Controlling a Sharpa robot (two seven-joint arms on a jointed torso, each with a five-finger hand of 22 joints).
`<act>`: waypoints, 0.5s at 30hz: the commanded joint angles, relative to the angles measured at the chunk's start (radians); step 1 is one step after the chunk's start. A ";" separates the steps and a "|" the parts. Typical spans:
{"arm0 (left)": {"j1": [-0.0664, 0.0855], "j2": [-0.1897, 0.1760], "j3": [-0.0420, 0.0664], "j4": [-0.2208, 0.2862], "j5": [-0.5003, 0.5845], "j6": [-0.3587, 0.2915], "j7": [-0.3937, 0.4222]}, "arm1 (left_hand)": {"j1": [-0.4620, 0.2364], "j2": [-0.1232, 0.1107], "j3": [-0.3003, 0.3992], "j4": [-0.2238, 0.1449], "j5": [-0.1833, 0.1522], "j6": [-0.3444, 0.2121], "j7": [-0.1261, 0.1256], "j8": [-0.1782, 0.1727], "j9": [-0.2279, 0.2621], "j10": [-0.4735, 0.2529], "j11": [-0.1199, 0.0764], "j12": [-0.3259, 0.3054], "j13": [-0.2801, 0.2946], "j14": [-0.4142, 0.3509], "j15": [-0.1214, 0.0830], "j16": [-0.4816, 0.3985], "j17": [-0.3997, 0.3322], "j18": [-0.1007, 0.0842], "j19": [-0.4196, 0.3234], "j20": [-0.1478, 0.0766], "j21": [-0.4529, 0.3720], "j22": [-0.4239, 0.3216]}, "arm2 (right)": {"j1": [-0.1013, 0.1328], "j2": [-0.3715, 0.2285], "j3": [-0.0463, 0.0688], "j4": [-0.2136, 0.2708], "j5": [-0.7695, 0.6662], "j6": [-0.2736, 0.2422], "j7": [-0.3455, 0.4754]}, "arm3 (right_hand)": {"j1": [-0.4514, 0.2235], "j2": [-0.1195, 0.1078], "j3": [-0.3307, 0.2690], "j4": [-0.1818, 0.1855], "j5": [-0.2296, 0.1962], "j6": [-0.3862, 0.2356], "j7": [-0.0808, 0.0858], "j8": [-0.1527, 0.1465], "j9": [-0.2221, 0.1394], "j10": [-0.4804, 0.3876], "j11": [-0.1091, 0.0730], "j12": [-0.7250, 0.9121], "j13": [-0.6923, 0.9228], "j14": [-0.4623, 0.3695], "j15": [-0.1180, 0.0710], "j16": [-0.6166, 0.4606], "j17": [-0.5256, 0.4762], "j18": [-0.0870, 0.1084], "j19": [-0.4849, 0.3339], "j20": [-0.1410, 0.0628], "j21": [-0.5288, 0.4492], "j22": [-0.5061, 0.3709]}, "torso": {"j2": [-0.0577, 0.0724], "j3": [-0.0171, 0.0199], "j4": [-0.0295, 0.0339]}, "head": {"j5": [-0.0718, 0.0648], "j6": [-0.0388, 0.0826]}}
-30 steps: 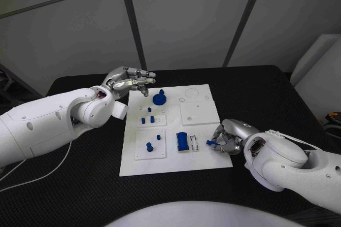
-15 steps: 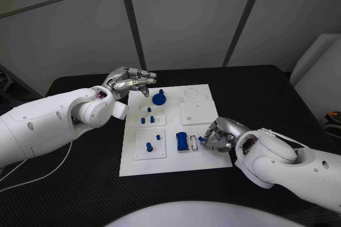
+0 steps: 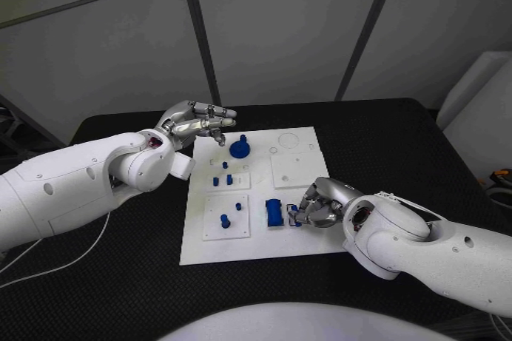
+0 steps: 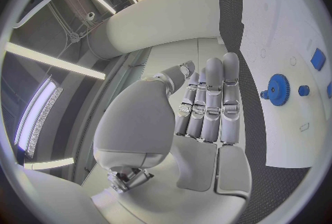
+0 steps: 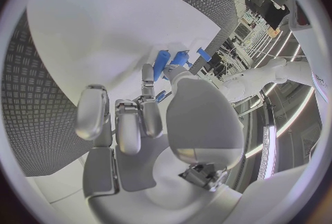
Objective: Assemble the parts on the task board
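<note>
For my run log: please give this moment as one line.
left hand: open, over board edge | right hand: pinching small blue part | task board: unfinished

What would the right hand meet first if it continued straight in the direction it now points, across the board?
Probably the blue cylinder lying on the task board: the right hand, pinching a small blue part, is just beside it. Depth is unclear.

Black table; grey panelled wall behind; ceiling strip lights, probably.
</note>
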 commanded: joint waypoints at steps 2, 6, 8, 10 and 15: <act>0.001 0.001 0.001 0.002 0.002 0.013 0.001 | -0.005 0.008 0.004 -0.001 0.006 -0.003 0.001 0.002 0.000 -0.009 0.001 0.005 -0.001 -0.009 -0.001 -0.001 -0.001 -0.017 -0.006 0.000 -0.003 0.001 | 0.001 0.012 0.001 -0.011 0.013 0.027 0.015 | -0.008 0.001 -0.007 -0.003 0.004 0.000 0.001 0.004 0.000 0.034 -0.006 0.003 0.134 0.101 -0.005 0.006 0.250 -0.011 0.004 -0.004 0.004 -0.001 | 0.000 -0.0004 0.0012 | -0.001 -0.001; 0.001 0.001 0.001 0.001 0.002 0.013 -0.001 | -0.005 0.008 0.004 -0.001 0.006 -0.003 0.001 0.002 0.000 -0.009 0.001 0.005 -0.001 -0.009 -0.001 -0.001 -0.001 -0.017 -0.006 0.000 -0.003 0.001 | 0.001 0.020 0.001 -0.015 0.013 0.028 0.018 | -0.008 0.002 -0.008 -0.003 0.005 0.000 0.001 0.004 0.000 0.034 -0.007 0.003 0.135 0.101 -0.005 0.005 0.250 -0.010 0.004 -0.004 0.003 -0.002 | 0.000 0.0006 -0.0013 | 0.001 -0.001; 0.001 0.001 0.001 0.000 0.002 0.013 -0.001 | -0.005 0.008 0.004 -0.001 0.006 -0.004 0.001 0.001 0.000 -0.009 0.002 0.006 -0.001 -0.009 -0.001 -0.001 -0.002 -0.017 -0.007 0.000 -0.003 0.001 | 0.001 0.023 0.001 -0.017 0.013 0.028 0.019 | -0.007 0.002 -0.009 -0.004 0.005 -0.001 0.000 0.005 0.001 0.034 -0.007 0.003 0.134 0.101 -0.005 0.005 0.249 -0.010 0.003 -0.005 0.003 -0.002 | 0.000 0.0009 -0.0014 | 0.001 -0.001; 0.001 0.001 0.001 0.000 0.002 0.013 -0.001 | -0.006 0.007 0.004 -0.001 0.006 -0.004 0.002 0.001 0.000 -0.010 0.002 0.006 -0.001 -0.009 -0.001 -0.001 -0.002 -0.017 -0.007 0.000 -0.003 0.001 | 0.001 0.026 0.001 -0.018 0.013 0.028 0.020 | -0.006 0.002 -0.009 -0.004 0.005 -0.001 0.000 0.005 0.001 0.033 -0.007 0.003 0.134 0.101 -0.005 0.005 0.249 -0.010 0.003 -0.005 0.002 -0.003 | 0.000 0.0007 -0.0012 | 0.001 -0.001; 0.001 0.002 0.001 0.000 0.002 0.015 -0.002 | -0.006 0.007 0.004 -0.001 0.006 -0.004 0.002 0.001 0.000 -0.010 0.002 0.006 -0.001 -0.009 -0.001 -0.001 -0.002 -0.017 -0.007 0.000 -0.003 0.001 | 0.001 0.029 0.001 -0.023 0.013 0.028 0.021 | -0.015 0.006 -0.028 -0.001 -0.020 -0.005 0.001 0.010 0.007 0.032 -0.007 0.000 0.133 0.101 -0.006 0.004 0.248 -0.010 0.002 -0.006 0.001 -0.004 | 0.000 0.0003 -0.0011 | 0.001 0.000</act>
